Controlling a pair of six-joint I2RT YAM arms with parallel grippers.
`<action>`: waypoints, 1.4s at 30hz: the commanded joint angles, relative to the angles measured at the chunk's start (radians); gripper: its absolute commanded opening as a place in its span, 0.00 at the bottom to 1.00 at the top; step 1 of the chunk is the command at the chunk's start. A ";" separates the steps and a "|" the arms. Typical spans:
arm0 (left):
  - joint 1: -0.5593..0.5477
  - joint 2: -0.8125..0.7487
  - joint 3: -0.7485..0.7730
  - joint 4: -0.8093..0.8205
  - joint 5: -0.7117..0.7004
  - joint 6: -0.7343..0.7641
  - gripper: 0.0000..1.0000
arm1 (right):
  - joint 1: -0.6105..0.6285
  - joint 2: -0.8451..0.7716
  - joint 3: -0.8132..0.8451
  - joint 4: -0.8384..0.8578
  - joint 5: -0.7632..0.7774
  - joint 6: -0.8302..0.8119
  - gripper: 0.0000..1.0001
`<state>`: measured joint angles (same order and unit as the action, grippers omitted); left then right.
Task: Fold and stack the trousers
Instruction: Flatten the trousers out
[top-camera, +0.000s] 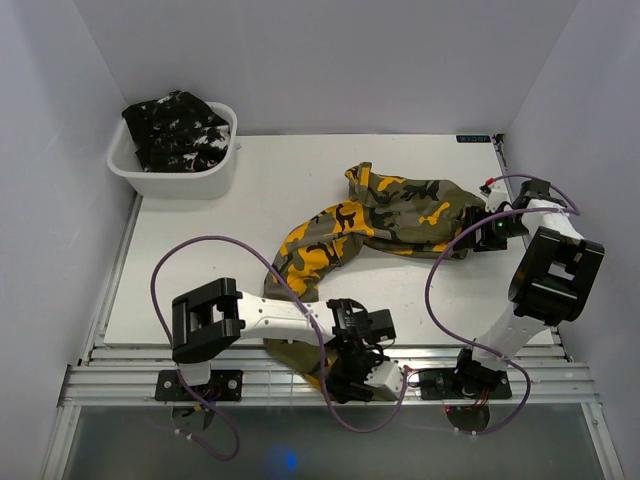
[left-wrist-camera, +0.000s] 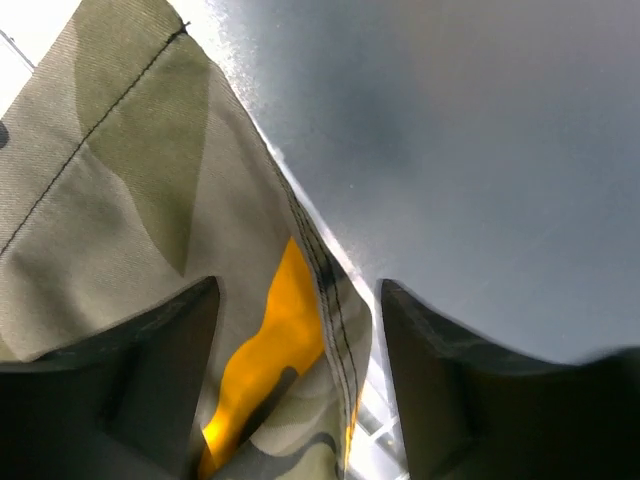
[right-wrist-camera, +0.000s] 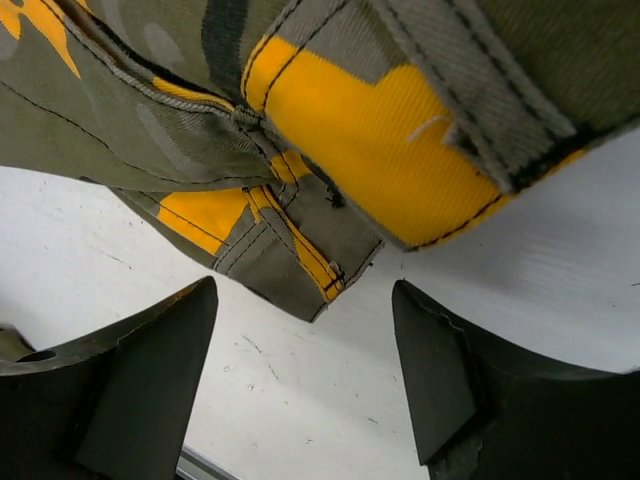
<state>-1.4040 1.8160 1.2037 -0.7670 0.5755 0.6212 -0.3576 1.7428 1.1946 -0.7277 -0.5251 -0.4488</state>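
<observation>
Trousers (top-camera: 400, 215) spill over near edge of table (top-camera: 290, 165).

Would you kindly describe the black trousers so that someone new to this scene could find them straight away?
Look to the far left corner of the white table, where a white plastic tub sits. The black trousers are bundled inside it. Their white flecks set them apart from the olive-and-orange trousers lying out on the table.
</observation>
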 joint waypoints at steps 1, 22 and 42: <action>-0.016 -0.041 -0.022 0.069 0.009 -0.009 0.70 | 0.003 0.012 -0.006 0.071 -0.029 0.064 0.75; 0.488 -0.462 -0.029 0.024 0.026 -0.204 0.00 | 0.005 0.029 0.022 0.008 -0.072 0.048 0.73; 1.208 -1.090 -0.153 -0.011 -0.905 -0.167 0.00 | -0.084 0.003 0.422 -0.263 0.131 -0.128 0.08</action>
<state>-0.2173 0.7803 1.0744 -0.7673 -0.0811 0.3912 -0.3946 1.7786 1.5143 -0.8841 -0.4763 -0.4740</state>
